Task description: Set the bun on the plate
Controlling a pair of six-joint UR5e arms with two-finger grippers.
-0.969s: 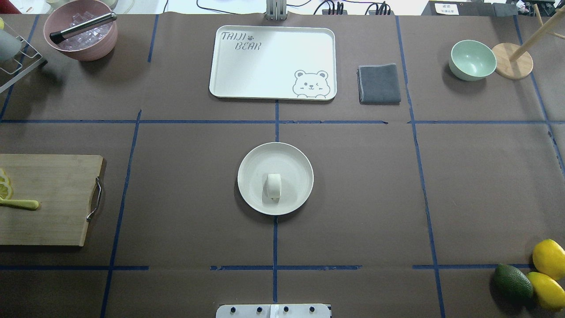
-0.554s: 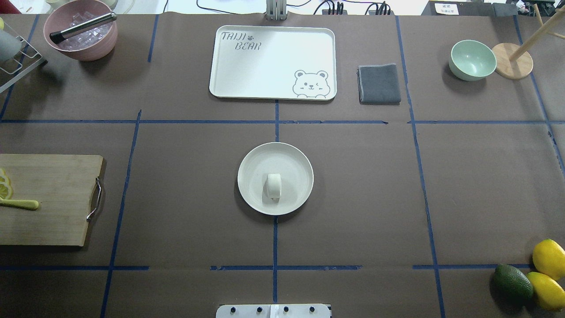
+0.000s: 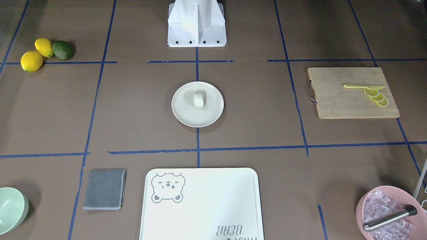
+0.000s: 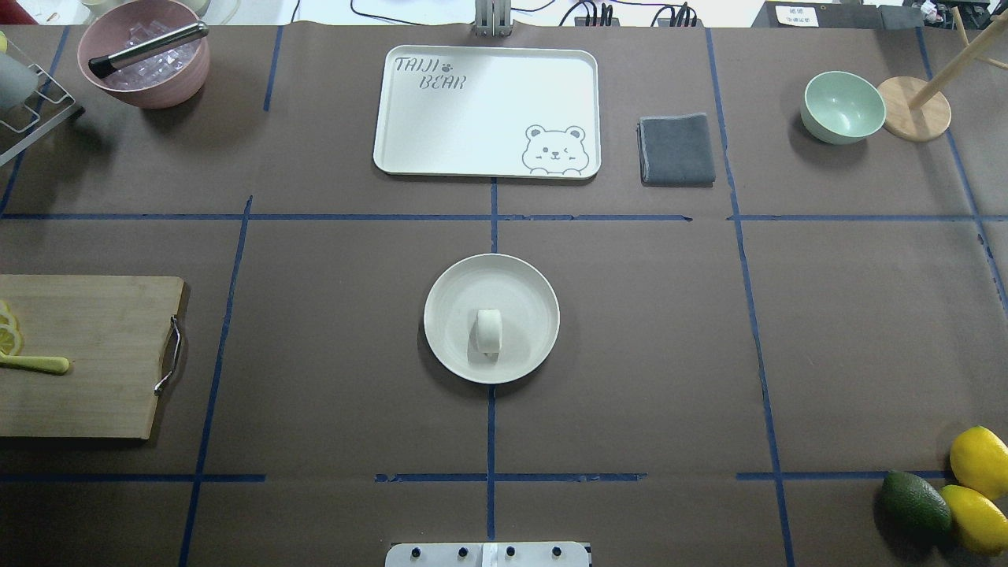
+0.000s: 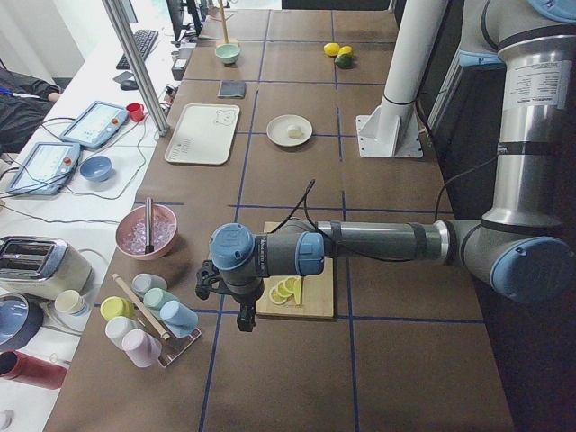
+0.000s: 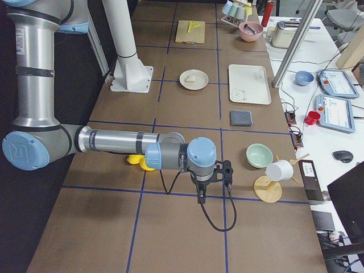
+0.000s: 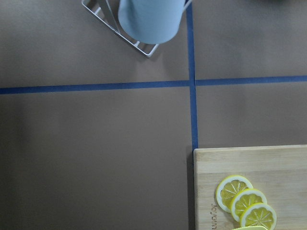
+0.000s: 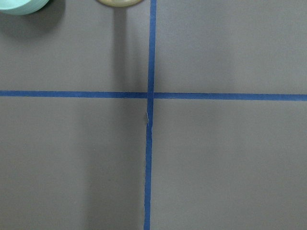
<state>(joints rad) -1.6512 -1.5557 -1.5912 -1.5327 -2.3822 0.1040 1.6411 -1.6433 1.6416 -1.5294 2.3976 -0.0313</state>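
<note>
The small white bun (image 4: 489,332) lies on the round cream plate (image 4: 524,299) at the table's middle, a little toward the robot's side of the plate's centre. The front-facing view shows the same bun (image 3: 199,99) on the plate (image 3: 185,113), with nothing touching either. Neither gripper appears in the overhead or front-facing views. My left gripper (image 5: 225,301) hangs just beside the cutting board at the table's left end. My right gripper (image 6: 215,182) hangs at the table's right end near the green bowl. Both grippers are open.
The bear-print tray (image 4: 486,110), a grey cloth (image 4: 676,150) and a green bowl (image 4: 843,106) line the far side. To the left are a cutting board (image 4: 87,354) with lemon slices and a pink ice bowl (image 4: 146,55). Lemons and an avocado (image 4: 913,504) sit near right.
</note>
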